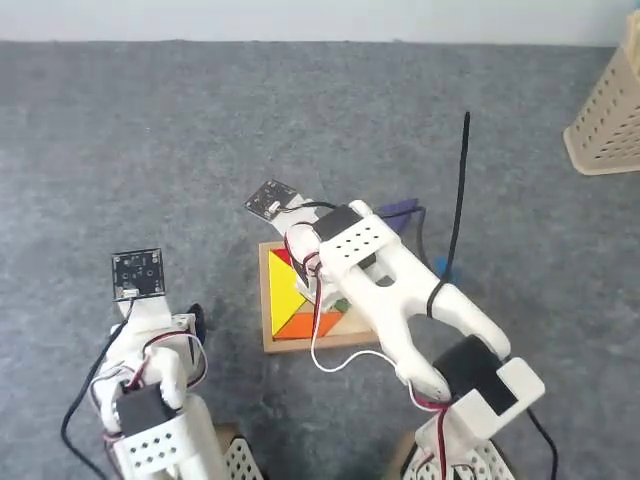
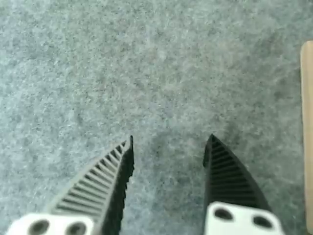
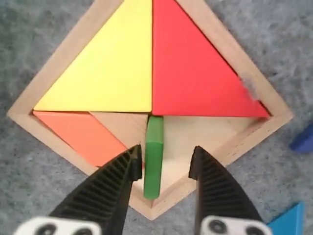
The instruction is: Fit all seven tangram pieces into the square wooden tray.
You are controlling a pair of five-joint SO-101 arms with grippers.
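from the right gripper (image 3: 165, 152): jaws parted to a middling width, clamped on nothing, straddling a green piece (image 3: 154, 161). green piece up on its edge rather than flat, inside the wooden tray (image 3: 215, 134), on bare wood below the seam between the yellow triangle (image 3: 112, 68) and the red triangle (image 3: 195, 68). far end at or almost at that seam, near end close to the tray's corner. orange piece (image 3: 78, 129) flat in the tray just beside it.

the relation to watch: long axis of the green piece in line with the fingers (image 3: 117, 181), pointing straight away from the wrist, not across the gap. not centred either: hard by one finger, on the orange piece's side, and well apart from the other. cannot tell whether touching the closer one.

probable step in hand: tipping the green piece down flat into the open pocket. likely calls for a push toward the wide side of the gap, onto the bare wood, not toward the orange piece.

left gripper (image 2: 168, 147) spread wide over grey carpet (image 2: 146, 58), holding nothing, the tray's rim at the margin of its view. farther from the green piece, so a job for the right arm.

blue piece (image 3: 303, 137) and second blue piece (image 3: 288, 220) on the carpet outside the tray, not yet in.
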